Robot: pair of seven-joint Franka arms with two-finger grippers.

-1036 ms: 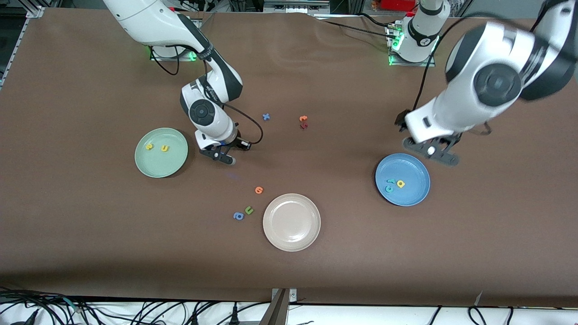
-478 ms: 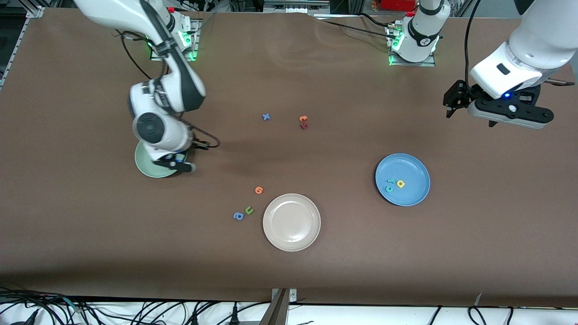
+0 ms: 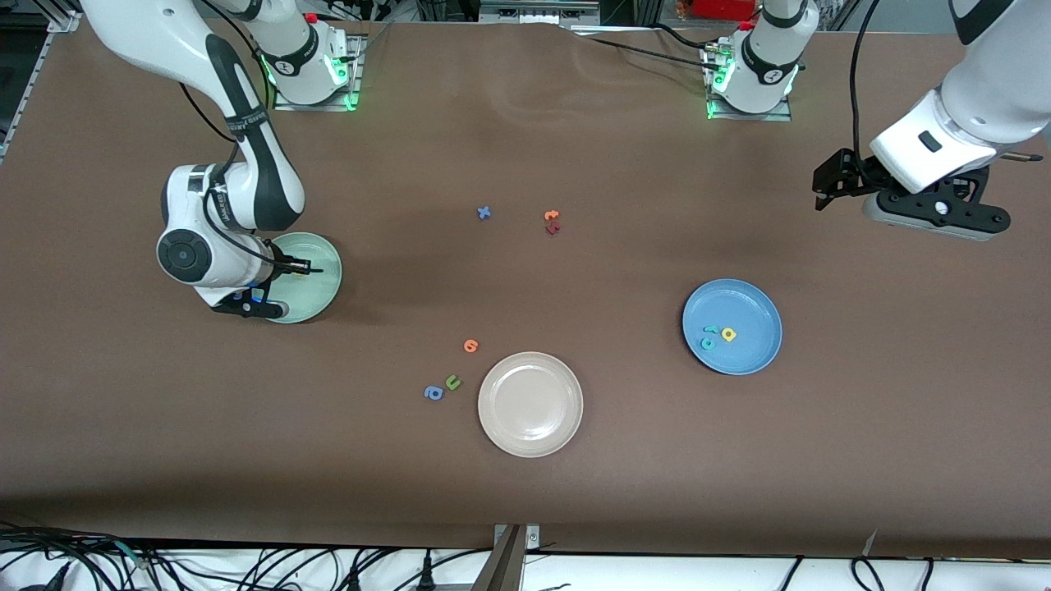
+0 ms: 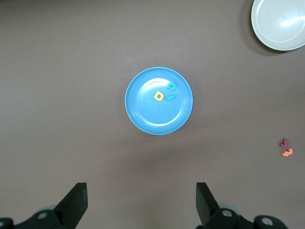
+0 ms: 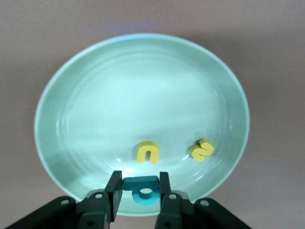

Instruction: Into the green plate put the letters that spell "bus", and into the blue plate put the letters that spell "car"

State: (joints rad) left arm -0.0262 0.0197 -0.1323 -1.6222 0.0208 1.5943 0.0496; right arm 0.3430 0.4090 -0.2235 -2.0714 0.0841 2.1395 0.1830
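The pale green plate (image 3: 318,289) (image 5: 119,95) holds a yellow "u" (image 5: 147,152) and a yellow "s" (image 5: 202,149). My right gripper (image 3: 250,305) (image 5: 139,183) hangs over this plate's rim, shut on the teal "b" (image 5: 143,190), which is off the plate's surface. The blue plate (image 3: 754,349) (image 4: 143,114) holds the yellow "a" (image 3: 728,334) (image 4: 158,97), the teal "c" (image 3: 707,343) (image 4: 171,87) and the teal "r" (image 3: 711,330) (image 4: 170,97). My left gripper (image 3: 932,220) (image 4: 141,205) is open and empty, high over bare table toward the left arm's end.
A beige-white plate (image 3: 530,404) sits nearest the front camera. Beside it lie an orange letter (image 3: 470,345), a green "u" (image 3: 452,382) and a blue "a" (image 3: 433,393). Mid-table lie a blue "x" (image 3: 484,213) and an orange letter (image 3: 552,216) touching a dark red one (image 3: 553,229).
My right arm swung from mid-table to over the green plate, carrying the teal "b". My left arm lifted away from the blue plate toward its end of the table.
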